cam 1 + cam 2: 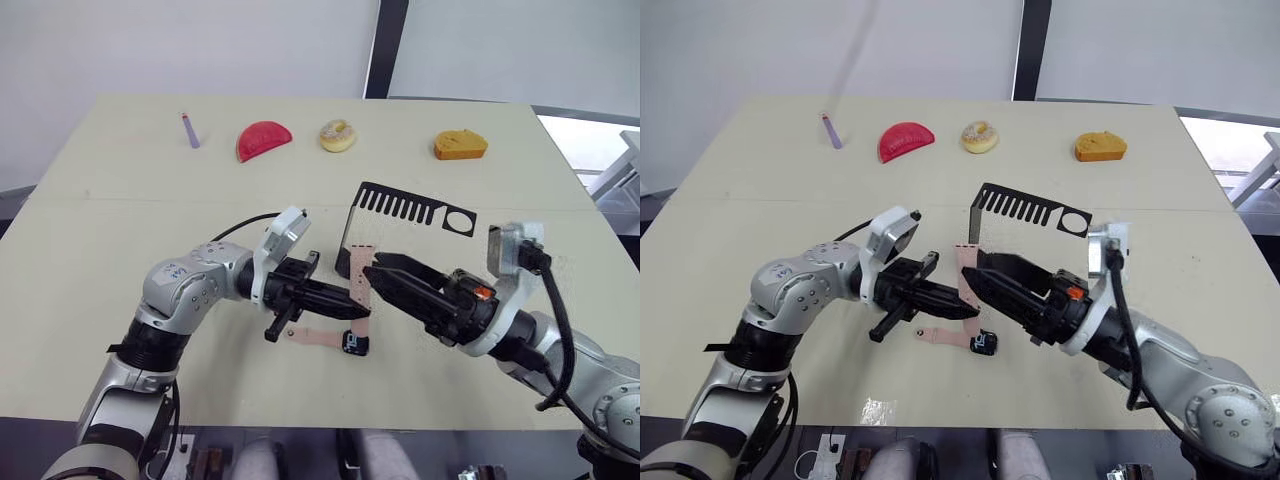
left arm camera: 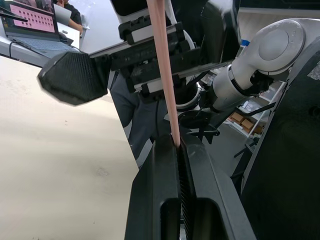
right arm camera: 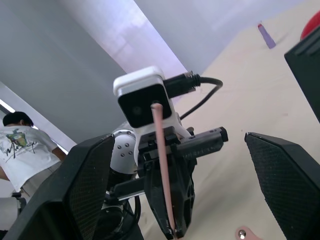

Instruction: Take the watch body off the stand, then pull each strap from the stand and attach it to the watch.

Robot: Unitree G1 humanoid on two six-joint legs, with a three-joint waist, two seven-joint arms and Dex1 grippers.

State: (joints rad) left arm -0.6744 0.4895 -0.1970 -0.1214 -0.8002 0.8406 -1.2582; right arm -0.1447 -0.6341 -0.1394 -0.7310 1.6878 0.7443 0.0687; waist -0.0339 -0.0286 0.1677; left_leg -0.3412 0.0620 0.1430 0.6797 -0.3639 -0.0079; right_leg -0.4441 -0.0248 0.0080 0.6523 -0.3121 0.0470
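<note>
My left gripper is shut on one pinkish strap and holds it upright above the table; the left wrist view shows the strap pinched between the fingers. My right gripper is open, and the right wrist view shows its fingers standing either side of this strap. The black watch body lies on the table below, with the other strap flat against its left side; whether they are joined I cannot tell. Just behind the grippers stands the black comb-topped stand.
Along the far side of the table lie a purple stick, a red half-disc, a doughnut and an orange piece. A person sits beyond the table's left side.
</note>
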